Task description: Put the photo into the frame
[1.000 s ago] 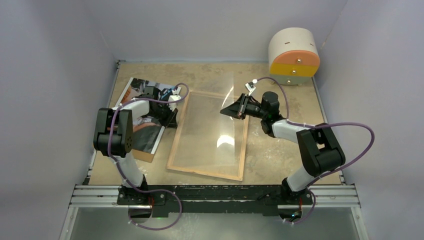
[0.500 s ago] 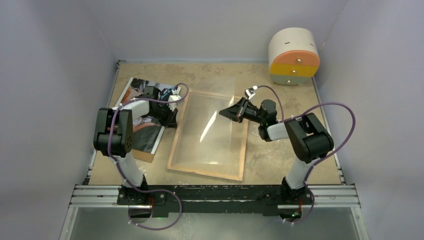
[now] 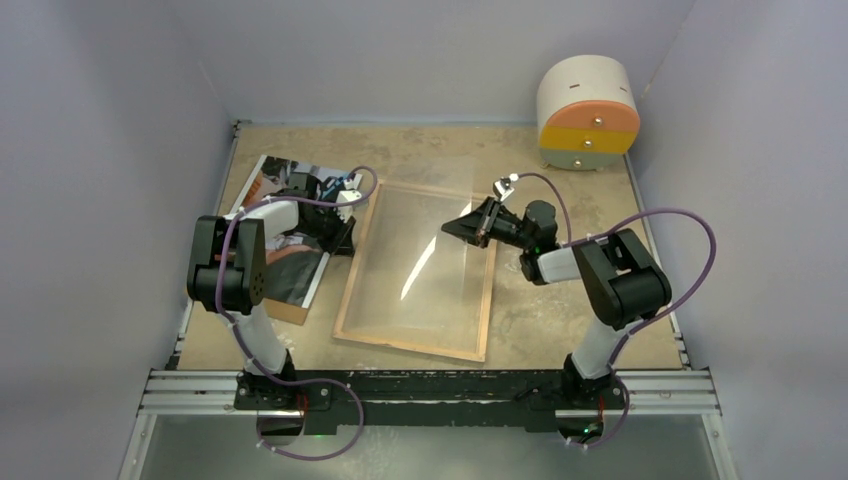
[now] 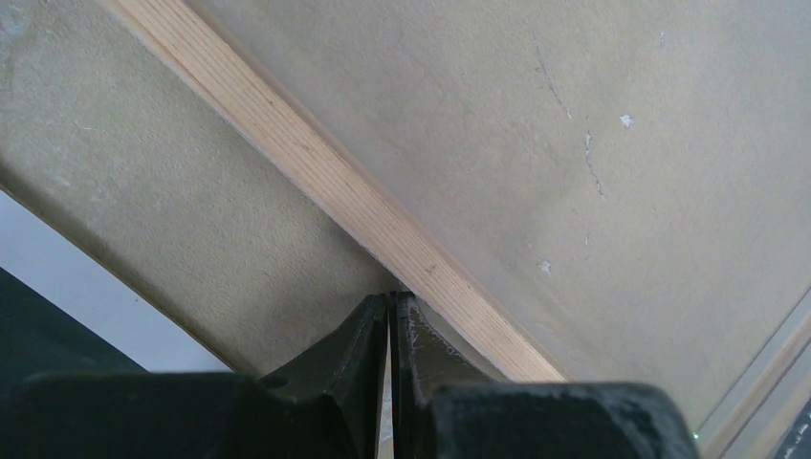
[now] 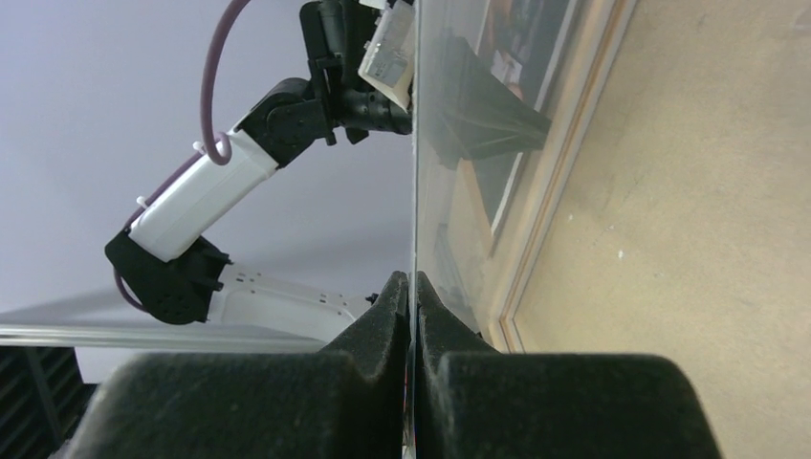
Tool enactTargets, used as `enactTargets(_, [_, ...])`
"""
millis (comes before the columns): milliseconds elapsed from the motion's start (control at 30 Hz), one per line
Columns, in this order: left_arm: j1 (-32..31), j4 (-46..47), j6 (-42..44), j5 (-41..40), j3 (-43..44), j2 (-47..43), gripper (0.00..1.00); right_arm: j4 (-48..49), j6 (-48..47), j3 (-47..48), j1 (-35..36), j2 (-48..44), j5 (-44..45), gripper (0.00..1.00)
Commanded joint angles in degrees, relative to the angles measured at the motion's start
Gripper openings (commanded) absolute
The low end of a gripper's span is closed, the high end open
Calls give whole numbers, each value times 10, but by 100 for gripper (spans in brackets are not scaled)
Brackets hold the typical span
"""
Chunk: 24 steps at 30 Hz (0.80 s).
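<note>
Photo (image 3: 262,190) flat, just left of left tool (image 3: 348,240)

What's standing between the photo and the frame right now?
The glass pane, pinched in the right gripper, stands tilted over the opening of the frame. The left arm reaches across the photo, the left gripper shut at the frame's rail.

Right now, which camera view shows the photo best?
The top external view: the photo lies left of the frame, much of it visible though the left arm crosses it. The right wrist view catches only a sliver through the glass. The left wrist view shows mainly the frame's rail.
</note>
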Motion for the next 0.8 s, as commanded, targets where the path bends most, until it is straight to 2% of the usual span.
enactTargets(0, [-5, -57, 11, -26, -36, 39, 10, -35, -56, -17, -25, -29, -38, 0])
enactTargets(133, [-5, -58, 8, -25, -34, 37, 9, -42, -74, -39, -39, -19, -49, 0])
enactTargets(200, [-5, -57, 8, -25, -33, 35, 9, -16, -63, -45, -39, 2, -59, 0])
enactTargets(367, [-5, -56, 6, -26, -35, 37, 9, 190, 61, -57, -39, 82, -64, 0])
enactTargets(500, [-5, -53, 6, -28, -36, 39, 9, 276, 111, -56, -38, 130, -65, 0])
enactTargets(767, [-5, -51, 4, -28, -35, 40, 8, 193, 45, -69, -38, 111, -70, 0])
